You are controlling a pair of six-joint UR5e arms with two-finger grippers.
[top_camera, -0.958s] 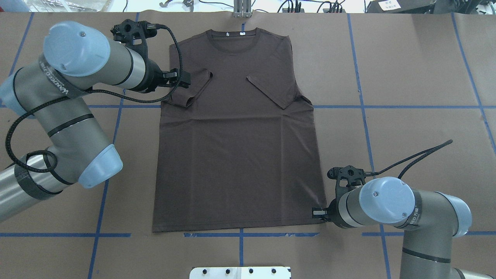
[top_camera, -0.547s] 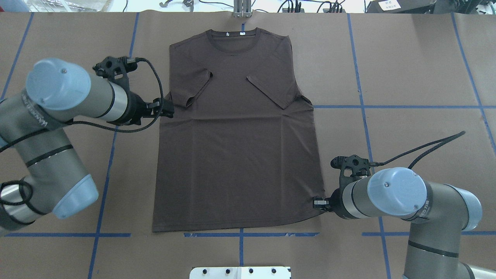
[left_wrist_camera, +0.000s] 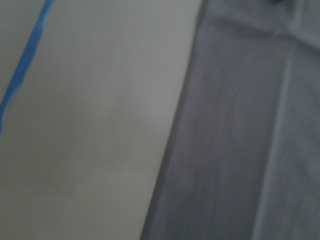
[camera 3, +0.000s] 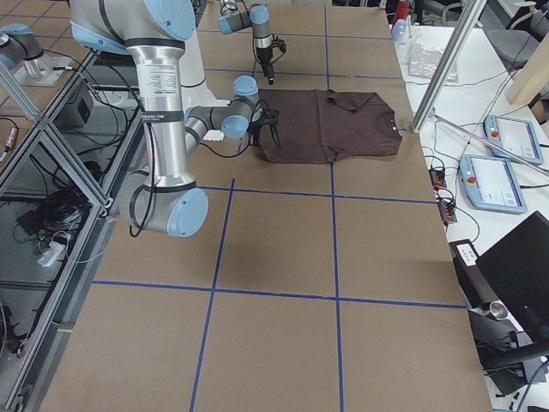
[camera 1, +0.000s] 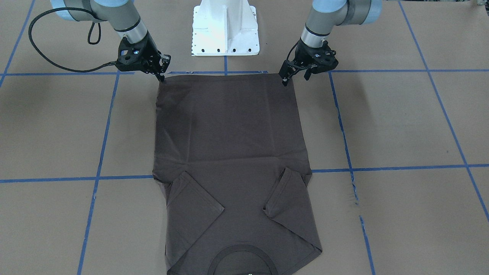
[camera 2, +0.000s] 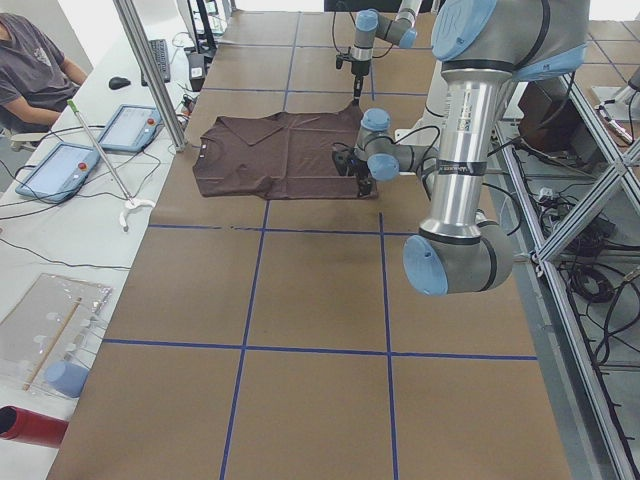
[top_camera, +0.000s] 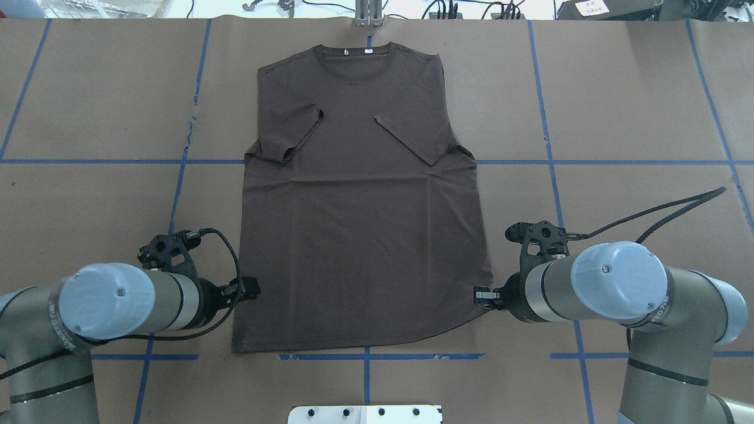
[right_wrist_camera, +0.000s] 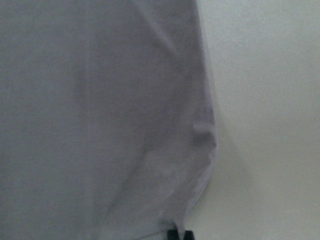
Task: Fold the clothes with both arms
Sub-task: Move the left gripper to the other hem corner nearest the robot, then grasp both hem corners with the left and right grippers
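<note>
The dark brown T-shirt (top_camera: 359, 224) lies flat on the brown table, collar away from the robot and both sleeves folded inward. It also shows in the front view (camera 1: 229, 130). My right gripper (top_camera: 482, 296) is shut on the hem's right corner, also seen in the front view (camera 1: 162, 78). That corner is drawn slightly up and in. The right wrist view shows the pinched fabric (right_wrist_camera: 100, 110). My left gripper (camera 1: 295, 79) is open and hovers at the hem's left corner; from overhead (top_camera: 250, 287) it sits just beside the shirt's left edge. The left wrist view is blurred and shows the shirt edge (left_wrist_camera: 250, 125).
The white bolted pedestal base (camera 1: 225, 30) stands just behind the hem. Blue tape lines (top_camera: 171, 162) grid the table. A metal post (top_camera: 368, 15) stands at the far edge beyond the collar. Tablets (camera 2: 125, 128) and a seated person (camera 2: 30, 65) are past the table's far side.
My left arm has swung from the shirt's left sleeve back toward me, to the hem's left corner. My right gripper has stayed on the right hem corner, which has drawn slightly inward.
</note>
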